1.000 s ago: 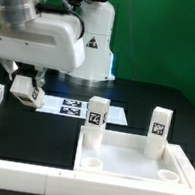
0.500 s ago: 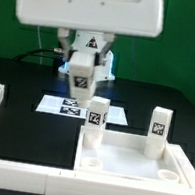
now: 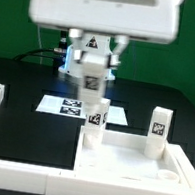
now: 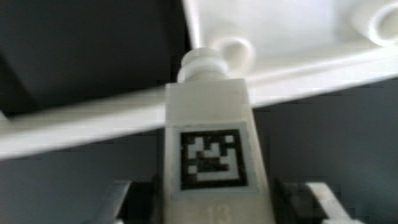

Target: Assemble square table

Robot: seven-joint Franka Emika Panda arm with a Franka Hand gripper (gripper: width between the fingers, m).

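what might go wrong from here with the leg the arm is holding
In the exterior view the held leg shows just above a standing leg in the table top; lowering it off-line might knock that one. The gripper seems to clamp only one end, so the held leg could tilt when pressed into a hole.

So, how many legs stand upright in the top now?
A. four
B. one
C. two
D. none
C: one leg and a second leg stand upright in the top, at its far side in the exterior view.
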